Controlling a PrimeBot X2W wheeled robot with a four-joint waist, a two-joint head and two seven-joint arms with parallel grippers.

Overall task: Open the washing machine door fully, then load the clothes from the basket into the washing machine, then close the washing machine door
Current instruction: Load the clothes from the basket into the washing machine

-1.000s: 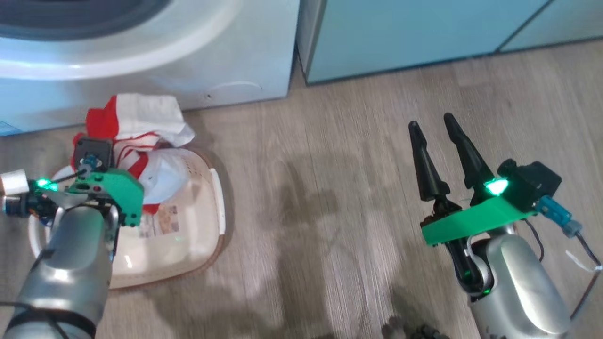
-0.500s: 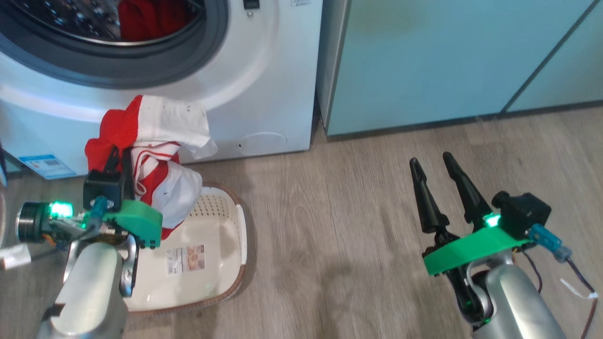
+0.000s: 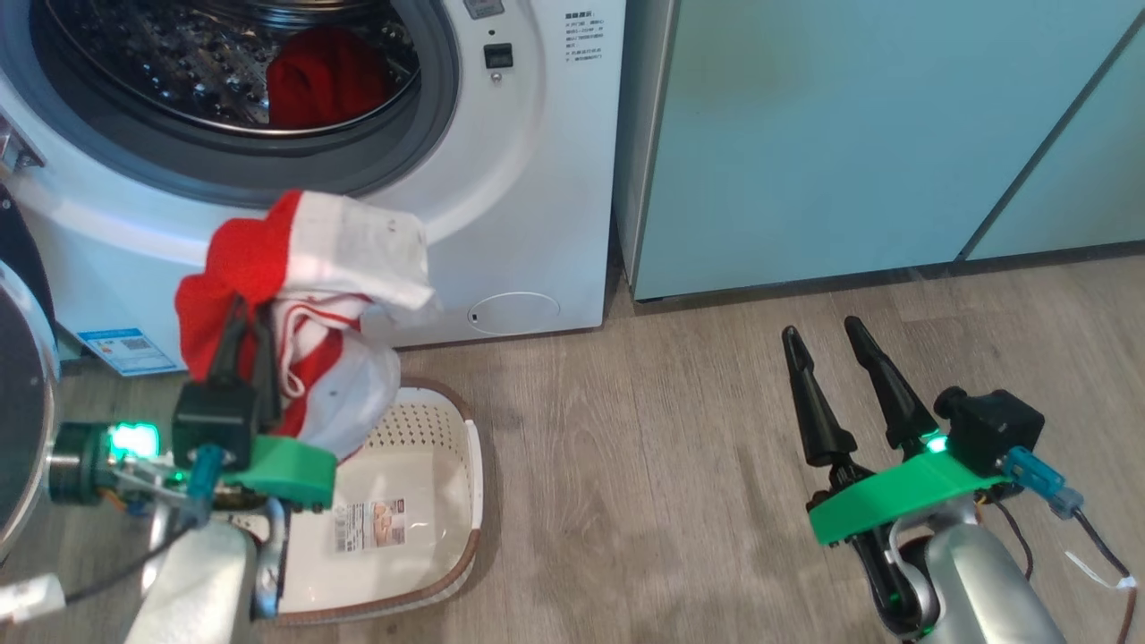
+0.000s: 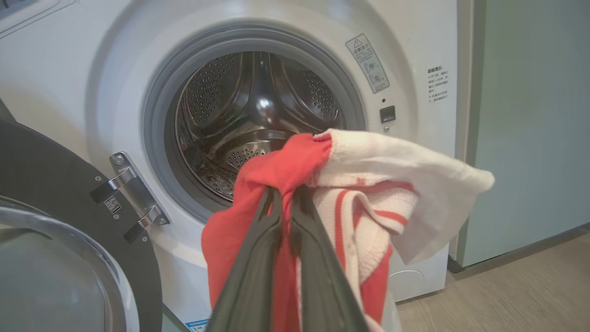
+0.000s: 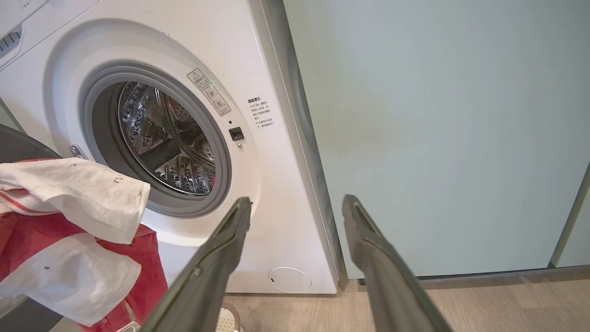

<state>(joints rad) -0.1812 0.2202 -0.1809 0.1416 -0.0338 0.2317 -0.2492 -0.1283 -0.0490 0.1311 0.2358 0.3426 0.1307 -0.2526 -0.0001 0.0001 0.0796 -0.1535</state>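
1. My left pincer (image 4: 283,196) is clamped on the soft red cloth bundle with white stripes (image 3: 313,268). It hangs above the cream perforated plastic basket (image 3: 429,537), before the big white front-loading washing machine (image 3: 528,179). The pinch takes one fold, so the bundle may slip.
2. The white flap droops wide (right side). It may catch the grey rubber seal (image 4: 154,138) and trail outside the perforated steel drum (image 4: 258,92), blocking closure.
3. The glossy black-rimmed round door (image 4: 50,180) stands open beside my left arm, and a careless swing could knock it.
4. My right pincer (image 3: 819,329) is spread and empty, well apart, so it offers no backup.

Red-and-white clothes (image 3: 309,286) aloft between open washing machine (image 3: 537,170) and cream basket (image 3: 431,427)
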